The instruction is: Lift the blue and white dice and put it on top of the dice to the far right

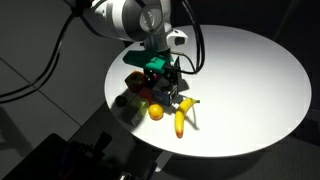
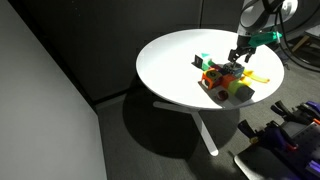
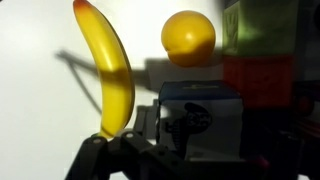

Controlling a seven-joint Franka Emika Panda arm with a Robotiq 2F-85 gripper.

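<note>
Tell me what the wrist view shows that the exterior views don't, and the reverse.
Wrist only: the dark mark on a white face of the small blue and white dice, seen close up. Exterior only: the whole round white table and the robot arm above it. Shared: the yellow banana, the round orange fruit and the cluster of coloured cubes.

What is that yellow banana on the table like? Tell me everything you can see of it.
The banana is smooth, mostly bright yellow and slightly glossy, so it may be a plastic toy. It is whole, unpeeled and gently curved. It lies flat on the round white table, at the edge of the cluster of things, beside an orange fruit with a gap between them. Nothing but the table appears to touch it.
</note>
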